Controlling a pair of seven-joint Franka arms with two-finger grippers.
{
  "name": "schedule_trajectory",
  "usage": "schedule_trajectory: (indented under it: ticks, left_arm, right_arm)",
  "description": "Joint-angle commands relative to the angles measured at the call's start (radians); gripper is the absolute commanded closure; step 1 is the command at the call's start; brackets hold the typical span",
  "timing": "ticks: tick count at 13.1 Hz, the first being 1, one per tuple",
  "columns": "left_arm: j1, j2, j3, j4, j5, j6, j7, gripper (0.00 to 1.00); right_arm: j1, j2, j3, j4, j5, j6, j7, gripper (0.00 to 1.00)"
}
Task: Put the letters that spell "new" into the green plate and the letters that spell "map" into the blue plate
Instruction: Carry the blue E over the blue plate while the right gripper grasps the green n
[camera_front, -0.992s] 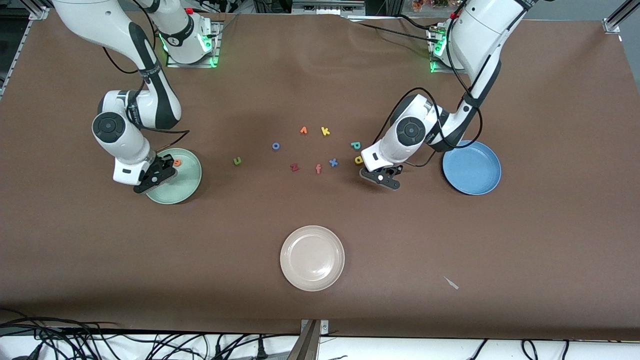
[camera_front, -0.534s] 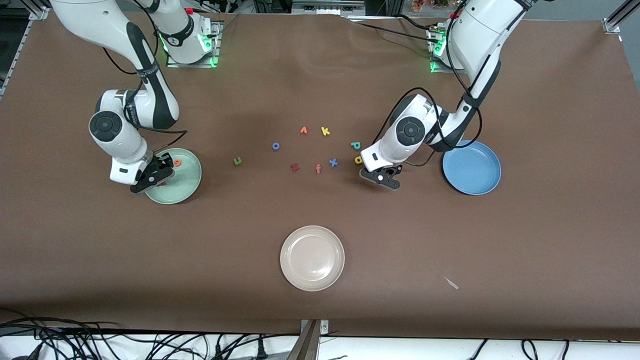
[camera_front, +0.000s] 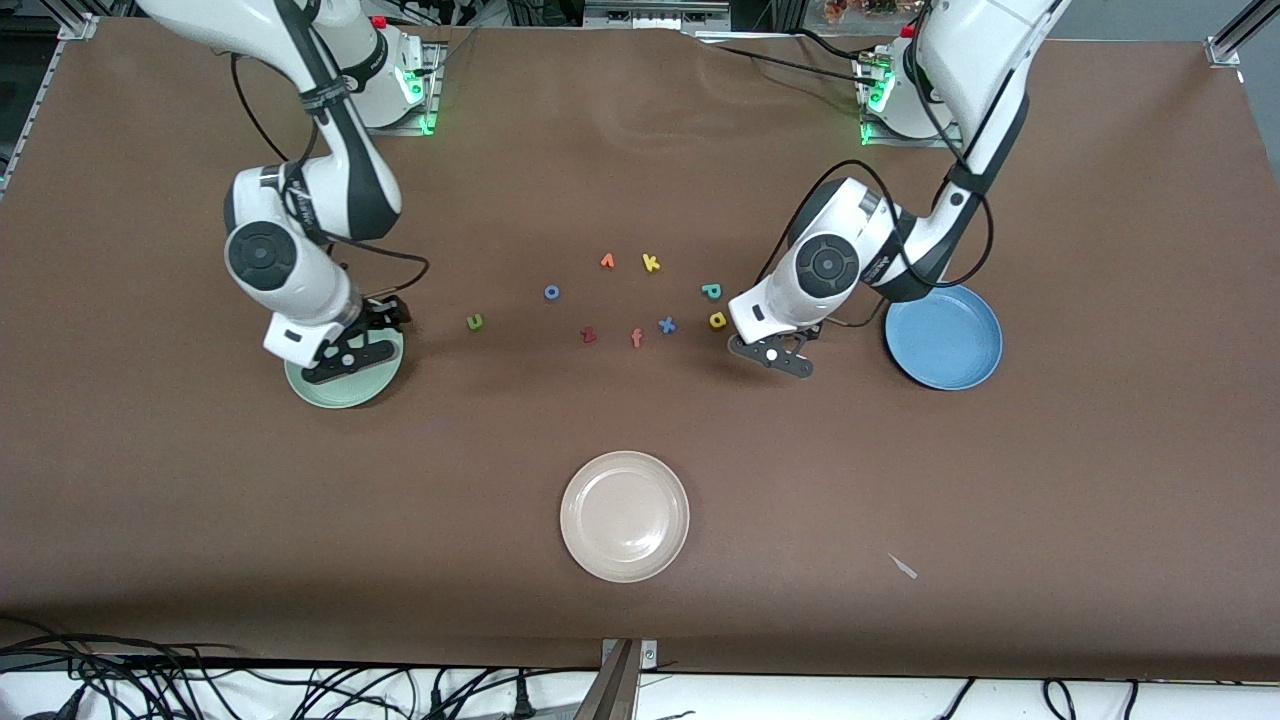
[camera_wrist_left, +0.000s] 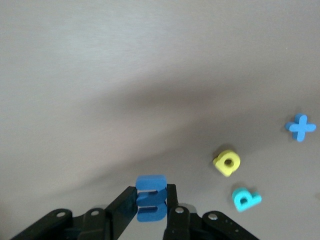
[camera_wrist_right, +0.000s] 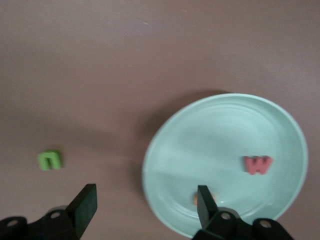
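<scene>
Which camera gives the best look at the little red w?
The right wrist view: the w lies plainly readable in the green plate. In the front view the right gripper hangs over that plate and hides it. The left wrist view does not show it.

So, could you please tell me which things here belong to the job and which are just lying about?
Job:
- green plate holding the red w and an orange letter
- green n
- blue m in the left end effector
- yellow a
- teal p
- blue plate

Lying about:
- cream plate
- yellow k
- blue x
- red z
- orange f
</scene>
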Motion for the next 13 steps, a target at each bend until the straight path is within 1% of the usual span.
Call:
schedule_trajectory:
  ticks: [1, 2, 3, 4, 6, 7, 8, 10, 11, 12, 13]
  left_arm:
    - [0.061, -0.093, -0.004, -0.013, 0.026, -0.128, 0.071, 0.75]
    - [0.09, -0.117, -0.002, -0.013, 0.026, -0.18, 0.118, 0.75]
    - [0.134, -0.139, -0.004, -0.015, 0.026, -0.222, 0.178, 0.75]
    - [0.176, -0.156, -0.002, -0.015, 0.026, -0.25, 0.239, 0.75]
    - [0.275, -0.152, -0.001, -0.015, 0.028, -0.261, 0.356, 0.75]
    - [0.34, -0.147, -0.001, -0.016, 0.064, -0.261, 0.435, 0.74]
    - [0.4, -0.144, -0.005, -0.015, 0.129, -0.258, 0.511, 0.74]
    - [0.469, -0.097, -0.004, -0.012, 0.155, -0.229, 0.574, 0.74]
    - [0.489, -0.063, -0.002, -0.016, 0.169, -0.181, 0.586, 0.73]
    - [0.507, -0.038, -0.002, -0.018, 0.212, -0.169, 0.587, 0.7]
    - [0.515, -0.015, -0.002, -0.024, 0.247, -0.163, 0.587, 0.7]
  right_arm:
    - [-0.003, 0.024, 0.106, 0.003, 0.011, 0.015, 0.171, 0.12]
    - [0.009, 0.035, 0.132, -0.002, 0.011, 0.046, 0.237, 0.15]
    - [0.023, 0.05, 0.14, -0.003, 0.011, 0.078, 0.266, 0.18]
    - [0.046, 0.067, 0.142, -0.003, 0.011, 0.099, 0.27, 0.21]
    - [0.075, 0.098, 0.14, -0.025, 0.007, 0.151, 0.326, 0.27]
    - [0.08, 0.107, 0.14, -0.046, 0.006, 0.187, 0.33, 0.28]
    - [0.08, 0.113, 0.14, -0.066, 0.006, 0.224, 0.328, 0.28]
    - [0.08, 0.123, 0.14, -0.108, 0.005, 0.294, 0.328, 0.29]
    - [0.08, 0.123, 0.139, -0.118, 0.003, 0.302, 0.328, 0.29]
    - [0.08, 0.123, 0.139, -0.122, 0.002, 0.304, 0.328, 0.29]
    - [0.08, 0.124, 0.137, -0.123, 0.002, 0.302, 0.328, 0.31]
